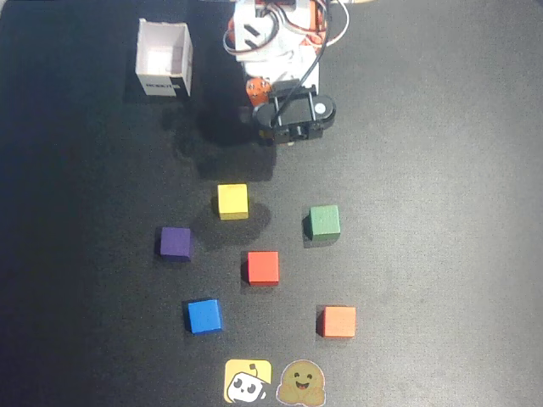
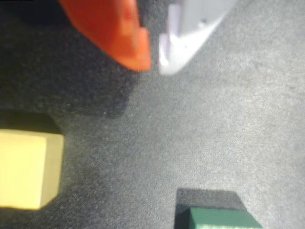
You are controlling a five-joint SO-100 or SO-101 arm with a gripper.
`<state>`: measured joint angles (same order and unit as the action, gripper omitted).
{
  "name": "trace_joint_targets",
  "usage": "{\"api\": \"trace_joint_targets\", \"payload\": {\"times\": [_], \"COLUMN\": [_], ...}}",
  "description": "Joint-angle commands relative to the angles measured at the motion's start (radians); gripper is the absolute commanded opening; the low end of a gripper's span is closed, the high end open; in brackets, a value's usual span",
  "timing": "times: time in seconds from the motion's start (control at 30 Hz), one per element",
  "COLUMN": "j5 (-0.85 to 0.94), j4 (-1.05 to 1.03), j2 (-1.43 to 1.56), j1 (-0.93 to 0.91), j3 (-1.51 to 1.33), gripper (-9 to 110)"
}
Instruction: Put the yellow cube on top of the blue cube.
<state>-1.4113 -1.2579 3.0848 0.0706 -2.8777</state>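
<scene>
Overhead view: white box (image 1: 165, 59) label unreadable; gripper (image 2: 153, 59) nearly closed, empty; yellow cube (image 1: 232, 201) untouched.

Yellow cube (image 1: 232, 201); green cube (image 1: 204, 315); orange/white fingers (image 2: 136, 43).

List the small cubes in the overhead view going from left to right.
Purple matte cube → blue matte cube → yellow matte cube → red matte cube → green matte cube → orange matte cube.
</scene>
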Motion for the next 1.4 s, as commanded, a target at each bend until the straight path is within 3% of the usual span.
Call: {"api": "trace_joint_targets", "payload": {"times": [0.0, 0.2, 0.3, 0.47, 0.9, 1.37], "j5": [0.006, 0.0, -0.086, -0.147, -0.158, -0.124], "j4": [-0.003, -0.003, -0.006, -0.009, -0.017, 0.101], "j2": [0.008, 0.008, 0.008, 0.008, -0.02, -0.657], "j1": [-0.005, -0.006, -0.006, -0.006, -0.055, -0.153], "j3": [0.005, 0.005, 0.005, 0.005, 0.04, 0.368], "gripper": [0, 0, 0, 8, 12, 13]}}
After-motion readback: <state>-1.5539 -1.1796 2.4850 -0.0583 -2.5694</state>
